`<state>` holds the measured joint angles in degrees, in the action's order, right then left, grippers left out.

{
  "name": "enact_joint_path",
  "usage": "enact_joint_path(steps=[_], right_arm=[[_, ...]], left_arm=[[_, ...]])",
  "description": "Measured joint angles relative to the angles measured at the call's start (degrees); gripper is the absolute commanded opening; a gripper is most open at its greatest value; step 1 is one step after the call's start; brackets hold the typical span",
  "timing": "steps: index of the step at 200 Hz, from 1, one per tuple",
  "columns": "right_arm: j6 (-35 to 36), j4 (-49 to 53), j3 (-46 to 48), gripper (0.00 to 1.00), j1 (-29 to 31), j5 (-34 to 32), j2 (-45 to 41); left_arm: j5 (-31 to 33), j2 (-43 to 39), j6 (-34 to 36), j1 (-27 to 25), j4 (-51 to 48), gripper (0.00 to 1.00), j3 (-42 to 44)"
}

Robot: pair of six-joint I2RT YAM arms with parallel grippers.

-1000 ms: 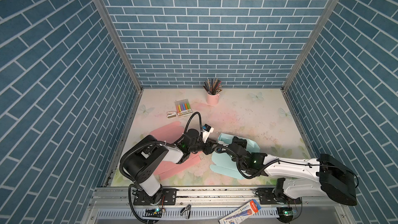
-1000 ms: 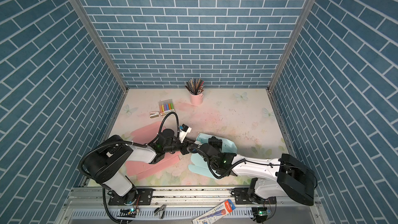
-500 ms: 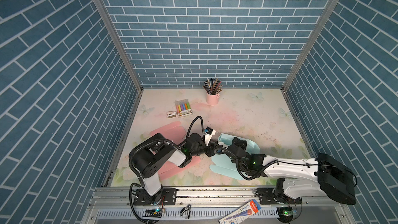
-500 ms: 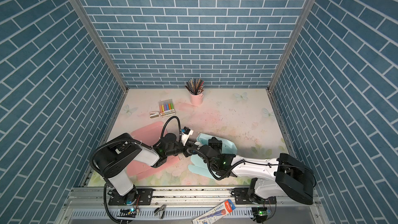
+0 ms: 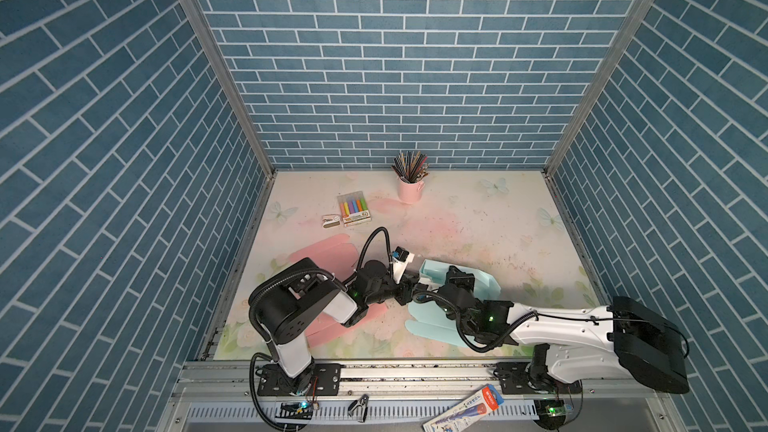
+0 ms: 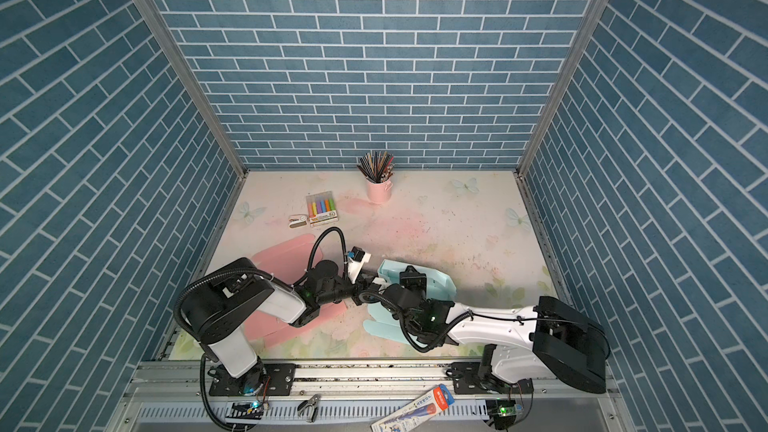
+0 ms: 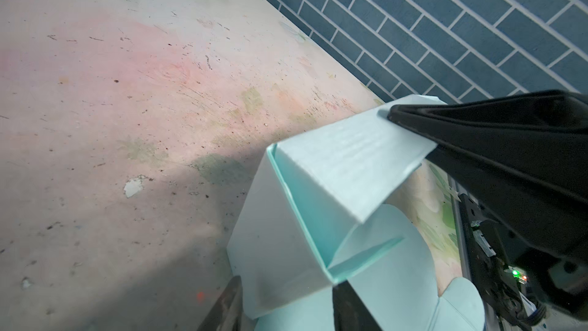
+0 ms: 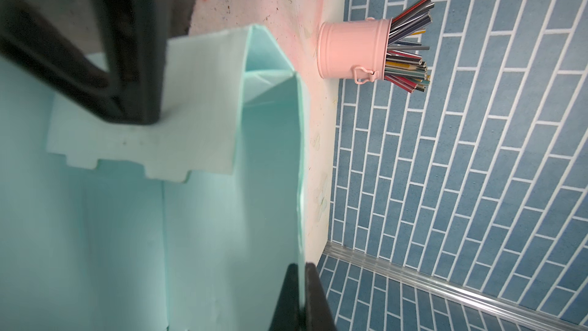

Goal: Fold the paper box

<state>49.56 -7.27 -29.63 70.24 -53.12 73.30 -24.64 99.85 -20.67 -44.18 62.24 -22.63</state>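
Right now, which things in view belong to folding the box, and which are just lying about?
In the job: teal paper box, left claw, right claw.
Lying about: pink flat sheet, pencil cup, marker pack, small white case, clip and pen packet on the front rail.

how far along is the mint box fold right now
Partway. Done: the mint box has an end wall standing and a notched flap bent inward. In hand: the right gripper pinches a side wall, and the left gripper straddles a corner; its grip is unclear. Left: the rounded flaps lie flat, and the pink sheet is unfolded.
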Motion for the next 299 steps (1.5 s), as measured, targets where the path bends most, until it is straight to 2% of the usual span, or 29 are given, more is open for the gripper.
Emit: enact_joint_path(steps=[47,80,119,148,216,259,299], right_arm=[[-0.4,0.0,-1.2,0.0,1.1,-2.2,2.9],[-2.0,0.7,-3.4,0.0,2.3,-4.6,6.0],[-5.0,2.8,-3.9,0.0,4.0,-5.7,6.3],[-7.5,5.7,-5.0,0.01,4.5,-6.0,6.3],[-15.7,14.2,-8.1,0.22,7.8,-4.5,6.2],[-21.7,19.7,-8.7,0.4,8.2,-2.4,2.7],[-29.6,25.0,-11.8,0.47,8.8,-0.1,-1.4]], left_arm=[[1.1,0.0,0.9,-0.1,0.6,0.46,-0.1],[2.6,0.0,1.0,-0.5,1.6,0.39,-0.1],[5.7,0.0,1.7,-1.2,1.7,0.28,0.0],[7.9,0.0,2.7,-1.9,1.9,0.23,0.0],[12.0,0.0,4.8,-2.9,2.0,0.12,0.1],[13.1,-0.1,5.1,-3.7,1.7,0.11,0.1],[14.8,-0.2,6.3,-4.5,1.0,0.11,-0.4]])
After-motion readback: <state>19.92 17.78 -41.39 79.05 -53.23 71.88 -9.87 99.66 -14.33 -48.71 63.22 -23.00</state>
